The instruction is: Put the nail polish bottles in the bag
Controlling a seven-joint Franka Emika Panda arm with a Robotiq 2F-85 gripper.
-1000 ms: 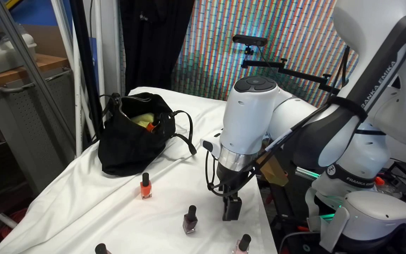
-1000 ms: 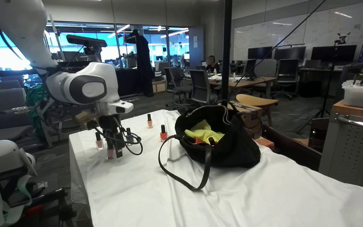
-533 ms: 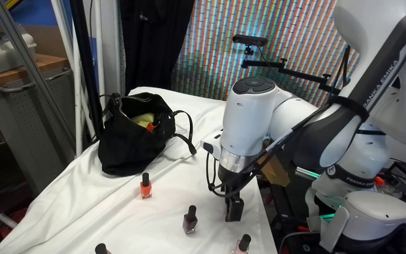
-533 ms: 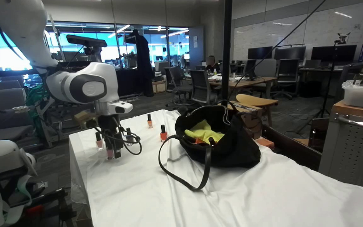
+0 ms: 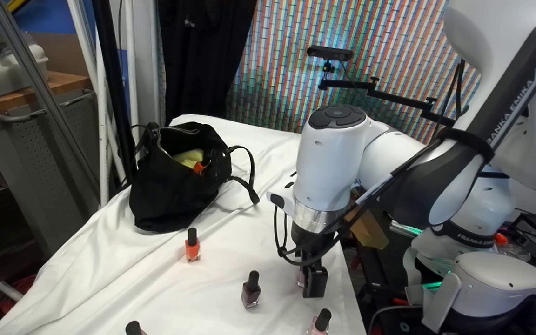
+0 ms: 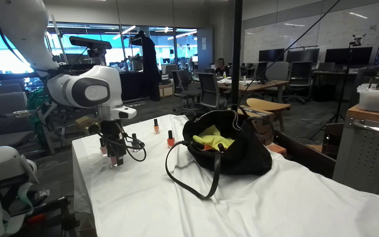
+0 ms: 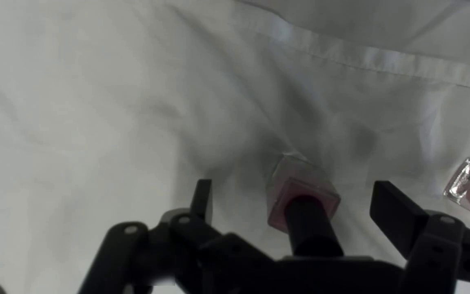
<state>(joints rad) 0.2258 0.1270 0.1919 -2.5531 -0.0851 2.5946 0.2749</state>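
Our fingers stand apart astride one pink bottle, presumably to clamp it; well apart from it, the bag gapes (for loading, we guess).

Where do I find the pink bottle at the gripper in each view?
In an exterior view: pink bottle low, just right of centre, mostly hidden.
In an exterior view: pink bottle left, below mid-height, partly hidden.
Wrist view: pink bottle right of centre, inside the open gripper.
Shared landmark: the gripper.
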